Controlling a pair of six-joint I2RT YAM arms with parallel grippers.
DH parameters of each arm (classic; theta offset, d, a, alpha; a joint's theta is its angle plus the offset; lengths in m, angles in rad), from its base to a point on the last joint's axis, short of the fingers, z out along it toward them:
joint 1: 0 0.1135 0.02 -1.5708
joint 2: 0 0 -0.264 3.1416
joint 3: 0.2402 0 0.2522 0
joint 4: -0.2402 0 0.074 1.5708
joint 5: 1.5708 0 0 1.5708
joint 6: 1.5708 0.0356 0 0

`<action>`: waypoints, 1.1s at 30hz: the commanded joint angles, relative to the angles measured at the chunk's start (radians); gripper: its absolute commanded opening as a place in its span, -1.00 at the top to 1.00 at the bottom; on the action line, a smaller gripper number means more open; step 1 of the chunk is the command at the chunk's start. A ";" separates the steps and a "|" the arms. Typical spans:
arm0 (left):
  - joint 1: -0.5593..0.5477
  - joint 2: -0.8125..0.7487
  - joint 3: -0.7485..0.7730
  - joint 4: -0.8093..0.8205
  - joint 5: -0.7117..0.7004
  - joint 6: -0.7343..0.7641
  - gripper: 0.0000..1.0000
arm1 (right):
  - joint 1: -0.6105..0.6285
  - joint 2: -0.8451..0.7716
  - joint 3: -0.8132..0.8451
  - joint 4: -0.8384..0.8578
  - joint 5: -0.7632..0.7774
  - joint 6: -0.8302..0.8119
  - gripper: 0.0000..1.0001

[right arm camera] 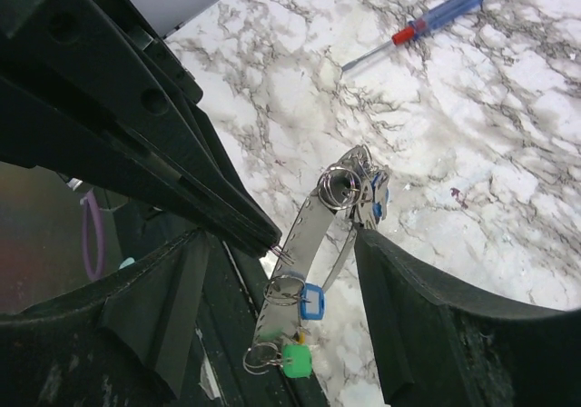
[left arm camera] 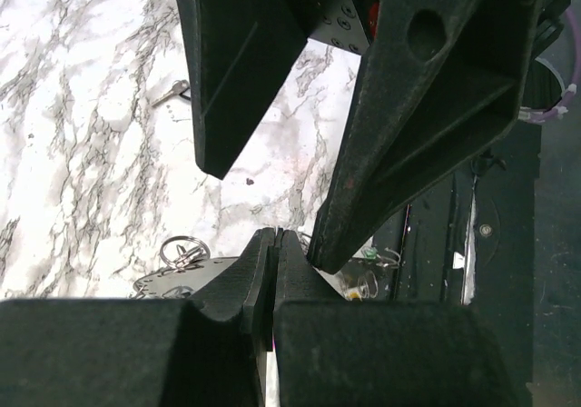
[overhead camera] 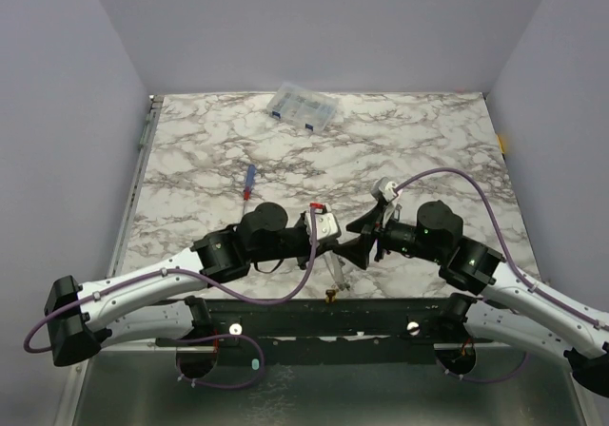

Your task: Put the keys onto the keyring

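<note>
**Left hand (left arm camera: 274, 243) pinches the keyring (right arm camera: 309, 230); right hand (right arm camera: 281, 241) open around it**

The left hand is clenched, its fingertips squeezed together on the edge of the keyring, a thin grey metal hoop that the right wrist view shows nearly edge-on. The right hand is released, with one finger spread wide on each side of the hoop. The keys (right arm camera: 368, 191) hang from the hoop on small split rings. A cluster with blue tags is at the far end, a blue-tagged key (right arm camera: 311, 301) is lower down, and a green-tagged key (right arm camera: 296, 362) is at the near end. The hands meet over the near edge of the marble worktop (overhead camera: 428, 141). A red-and-blue screwdriver (overhead camera: 248, 181) lies farther out, well apart from them. A clear compartment box (overhead camera: 303, 106) sits by the far edge.
</note>
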 commanded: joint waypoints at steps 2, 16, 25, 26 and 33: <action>-0.002 0.018 0.063 0.055 -0.033 -0.030 1.00 | 0.000 -0.006 -0.025 -0.016 0.011 0.055 -0.47; -0.001 0.030 0.071 0.096 -0.074 -0.079 1.00 | 0.000 0.058 -0.066 0.048 0.028 0.081 -0.32; -0.001 0.023 0.047 0.157 -0.116 -0.109 1.00 | 0.000 0.081 -0.116 0.213 0.021 0.086 -0.04; -0.001 0.021 0.043 0.163 -0.118 -0.113 1.00 | 0.000 0.077 -0.126 0.233 0.031 0.085 0.03; -0.002 0.018 0.025 0.206 -0.122 -0.144 1.00 | 0.000 0.076 -0.160 0.336 0.064 0.074 0.37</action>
